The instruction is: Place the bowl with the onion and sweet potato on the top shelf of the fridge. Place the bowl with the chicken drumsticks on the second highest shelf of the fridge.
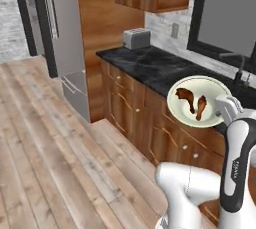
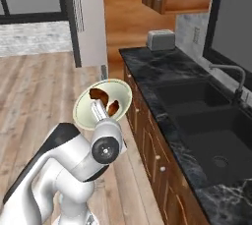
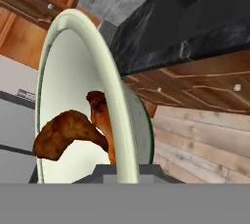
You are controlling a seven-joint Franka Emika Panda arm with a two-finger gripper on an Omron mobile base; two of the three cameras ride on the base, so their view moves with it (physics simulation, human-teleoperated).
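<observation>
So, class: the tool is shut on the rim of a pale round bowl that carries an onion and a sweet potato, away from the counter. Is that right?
Not quite. The tool is shut on the pale round bowl's rim, away from the black marble counter, but the left base view shows two reddish-brown chicken drumsticks inside it, not an onion and sweet potato.

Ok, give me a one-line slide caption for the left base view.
Pincer shut on rim of cream bowl holding two chicken drumsticks, carried beside the dark counter.

One bowl [image 1: 199, 102] counted. Two drumsticks [image 1: 193, 102] counted inside it. One toaster [image 1: 136, 38] counted on counter [image 1: 145, 63]. One fridge [image 1: 62, 33] counted. One sink [image 2: 206, 126], two basins, one faucet [image 2: 231, 74] counted. One wall outlet [image 1: 175, 30] counted.
</observation>
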